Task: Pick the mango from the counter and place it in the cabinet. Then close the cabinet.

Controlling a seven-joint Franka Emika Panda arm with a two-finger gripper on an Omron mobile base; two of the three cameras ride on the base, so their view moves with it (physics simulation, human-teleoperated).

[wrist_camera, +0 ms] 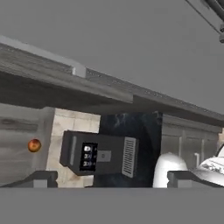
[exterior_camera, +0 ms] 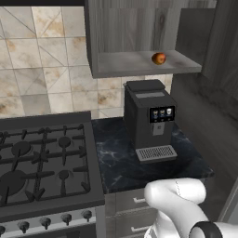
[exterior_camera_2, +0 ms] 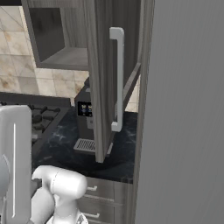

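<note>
The mango point(exterior_camera: 159, 58) sits on the cabinet point(exterior_camera: 139, 28) shelf, above and slightly right of the coffee machine point(exterior_camera: 149, 118), so the placing step appears complete. The coffee machine stands on the dark tabletop point(exterior_camera: 116, 162), with the stove point(exterior_camera: 44, 162) to its left. The cabinet door point(exterior_camera_2: 103, 78) stands swung out in front of the coffee machine, its bar handle point(exterior_camera_2: 117, 78) exposed, presumably awaiting closure. The hand point(wrist_camera: 111, 177) holds nothing, its fingers spread wide apart, and looks across at the coffee machine, likely positioned to push the door shut.
</note>
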